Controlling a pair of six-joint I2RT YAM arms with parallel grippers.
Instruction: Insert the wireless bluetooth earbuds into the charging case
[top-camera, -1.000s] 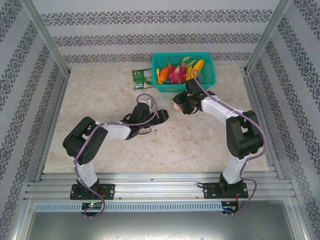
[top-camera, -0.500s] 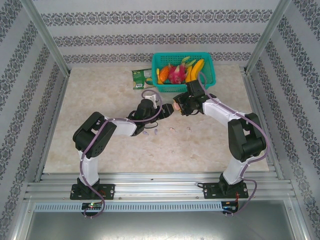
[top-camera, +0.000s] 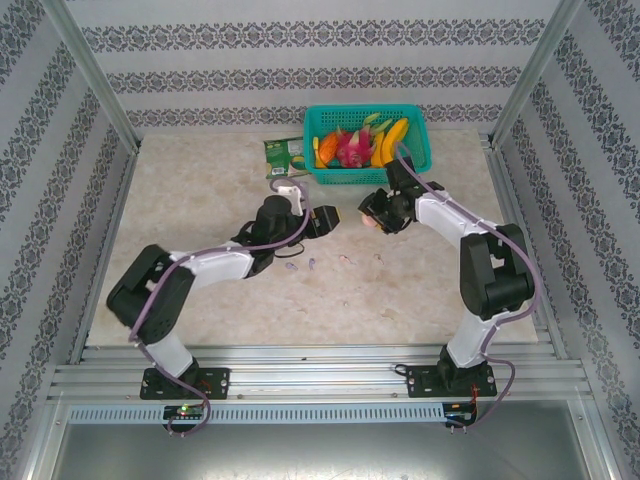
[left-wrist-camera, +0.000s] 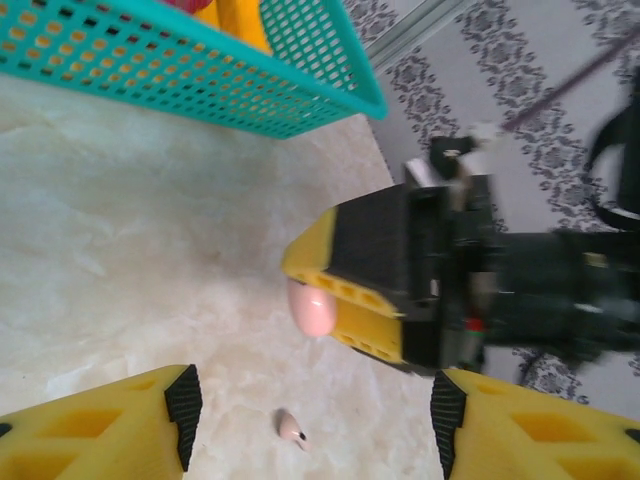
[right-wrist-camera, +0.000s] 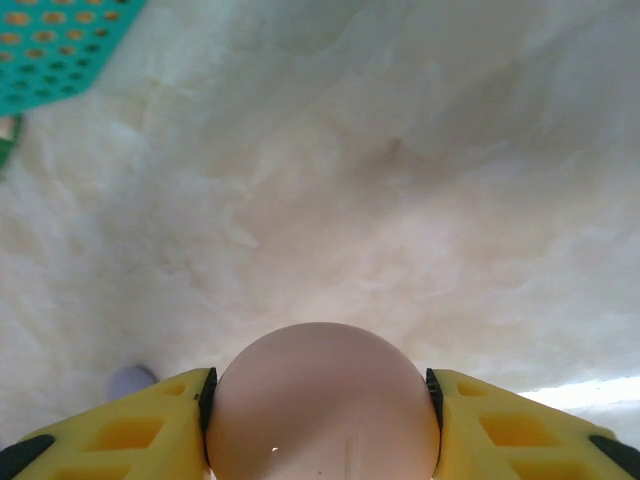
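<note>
"Which step was the robot at?"

"Handling the case, I'd say. The right arm's fingers were pinching a round, pale pink charging case by its edges, over the bench in front of the teal basket."

"And the earbuds?"

"They lay loose on the bench, none in the case that I could see. A pale pink earbud lay well away from the left arm's fingers, which stood spread with nothing between them. A lavender earbud lay nearby."

"What did the next move call for?"

"As I judged it, moving the left arm back out of the way, while the right lowered the case toward the bench and let go of it. I couldn't tell whether the case was open."
</note>
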